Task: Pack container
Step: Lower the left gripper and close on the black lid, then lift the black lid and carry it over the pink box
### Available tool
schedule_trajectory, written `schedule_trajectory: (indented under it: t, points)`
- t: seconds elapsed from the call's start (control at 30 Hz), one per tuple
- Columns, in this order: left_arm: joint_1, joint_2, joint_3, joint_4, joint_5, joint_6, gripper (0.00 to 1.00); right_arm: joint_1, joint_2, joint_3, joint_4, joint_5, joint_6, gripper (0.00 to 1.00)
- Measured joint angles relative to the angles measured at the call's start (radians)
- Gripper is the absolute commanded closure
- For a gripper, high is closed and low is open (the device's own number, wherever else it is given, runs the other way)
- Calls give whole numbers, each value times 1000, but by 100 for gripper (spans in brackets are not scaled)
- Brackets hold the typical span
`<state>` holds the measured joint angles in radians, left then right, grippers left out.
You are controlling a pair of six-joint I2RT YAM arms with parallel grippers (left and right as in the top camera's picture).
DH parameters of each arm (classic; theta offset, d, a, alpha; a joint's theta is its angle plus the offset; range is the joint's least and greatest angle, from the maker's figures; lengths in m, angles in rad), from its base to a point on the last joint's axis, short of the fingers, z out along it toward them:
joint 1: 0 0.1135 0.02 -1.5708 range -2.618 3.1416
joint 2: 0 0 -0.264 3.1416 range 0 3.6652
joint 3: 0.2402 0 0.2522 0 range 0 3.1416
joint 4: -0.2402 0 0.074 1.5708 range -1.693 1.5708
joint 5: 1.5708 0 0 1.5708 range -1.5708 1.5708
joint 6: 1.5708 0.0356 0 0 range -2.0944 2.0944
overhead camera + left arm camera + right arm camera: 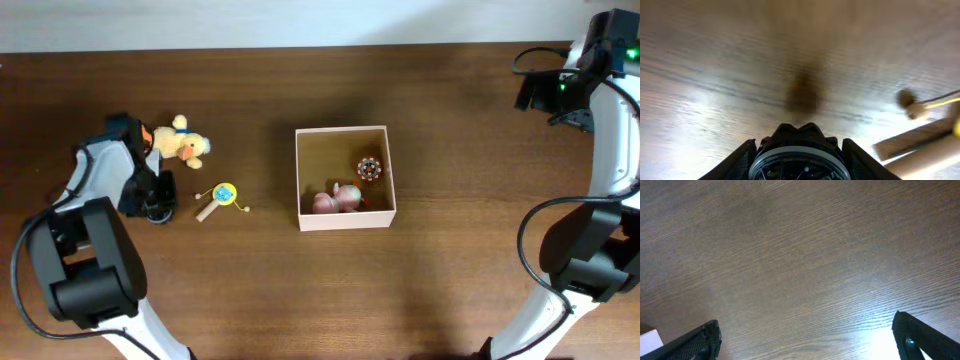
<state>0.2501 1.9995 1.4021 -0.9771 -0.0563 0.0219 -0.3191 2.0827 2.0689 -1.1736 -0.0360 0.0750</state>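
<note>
Square white-walled cardboard container (345,218) sat mid-table, tan floor showing, pink toys (336,198) bunched against one wall (room to spare, I judged). My left gripper (155,206) hung low beside the yellow plush duck (186,146), fingers flanking something black and round (795,160). Pinched or not, I couldn't tell. Right gripper (805,330) sat spread wide, well clear.

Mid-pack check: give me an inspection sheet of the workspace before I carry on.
Surface: dark wood table.
Job's things: container open at centre, holding a pink toy and a round dotted piece; plush toy and rattle drum on the table to its left.
Clutter: nothing seen.
Grippers: left gripper low near the rattle drum, state unclear; right gripper open over bare wood.
Cables: black cables looped along both arms.
Surroundings: pale strip beyond the far edge.
</note>
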Motion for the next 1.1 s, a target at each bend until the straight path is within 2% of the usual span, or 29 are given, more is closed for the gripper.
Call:
schedule_trajectory:
  t: [0.2, 0.5, 0.77, 0.87, 1.1]
  points:
    - [-20, 5, 157, -108, 0, 0, 62, 0, 0, 0, 0, 0, 0, 1]
    - [-159, 5, 486, -183, 0, -3, 63, 0, 0, 0, 0, 0, 0, 1]
    - [-354, 5, 649, -138, 0, -3, 64, 0, 0, 0, 0, 0, 1, 1]
    - [-431, 5, 669, -100, 0, -3, 67, 0, 0, 0, 0, 0, 0, 1]
    - [-612, 5, 672, -1, 2, -64, 68, 0, 0, 0, 0, 0, 0, 1]
